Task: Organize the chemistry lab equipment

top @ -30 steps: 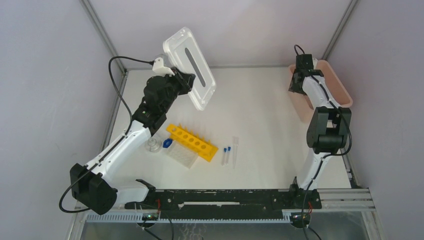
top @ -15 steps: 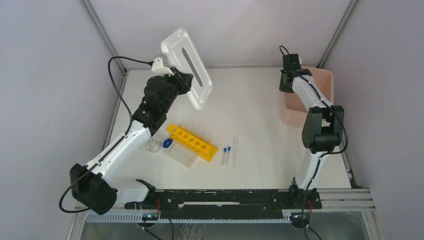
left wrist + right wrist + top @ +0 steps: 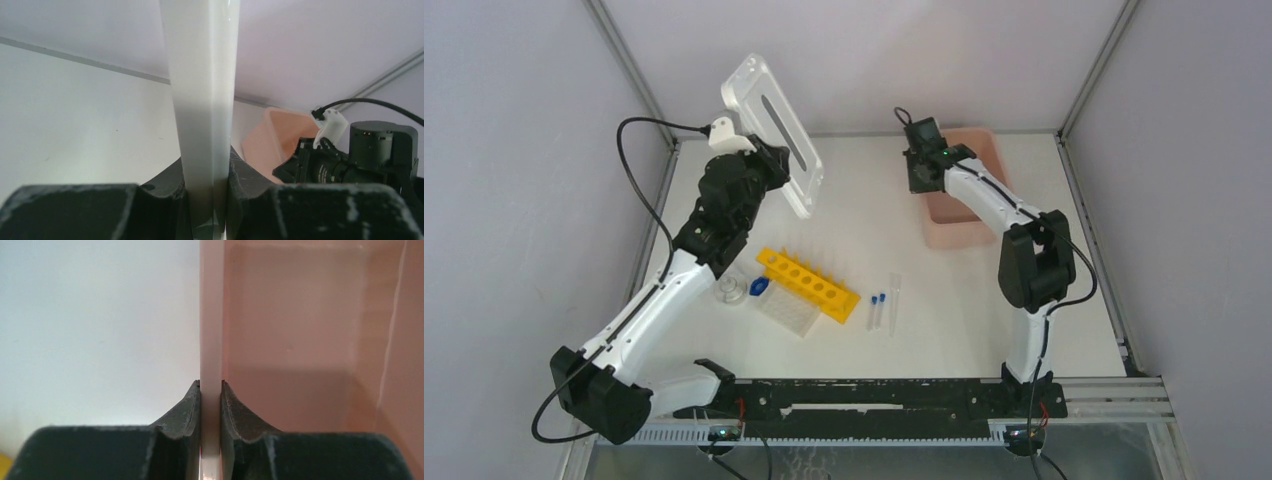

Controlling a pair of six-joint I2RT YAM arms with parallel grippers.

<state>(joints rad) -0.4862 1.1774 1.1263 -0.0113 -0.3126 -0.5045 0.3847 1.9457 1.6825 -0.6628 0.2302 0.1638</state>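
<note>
**A:** So, from above, where does the lab kit sit?

**B:** All at about 7 o'clock from the middle of the table (image 3: 924, 330). The yellow tube rack (image 3: 809, 283) lies flat, holes up, its long axis running from 10 o'clock to 4 o'clock. The well plate (image 3: 786, 310) lies against its 7 o'clock side, on the same slant. The round glassware (image 3: 730, 291) is just beside the plate, at its 9 o'clock.

**A:** And the small pieces?

**B:** At the rack's 3 o'clock, apart from it. Two blue-capped vials (image 3: 876, 310) lie side by side, caps toward 12 o'clock. The thin clear tube (image 3: 893, 303) lies just beside them, running 12 to 6.

**A:** The arms?

**B:** The left gripper (image 3: 769, 165) holds the white lid (image 3: 772, 135) in the air, with the slot's long axis running 11 to 5. The right gripper (image 3: 921, 175) is on the 9 o'clock wall of the pink box (image 3: 959, 215), which sits at 1 o'clock on the table.

**A:** Left wrist view?

**B:** The lid (image 3: 202, 100) is seen edge-on, standing up toward 12 o'clock, and the left gripper (image 3: 206, 170) is clamped on both its faces. The box (image 3: 272, 140) shows at 3 o'clock.

**A:** Right wrist?

**B:** The right gripper (image 3: 210, 390) pinches the box wall (image 3: 210, 315), one finger outside and one inside, with the wall running straight toward 12 o'clock.
</note>
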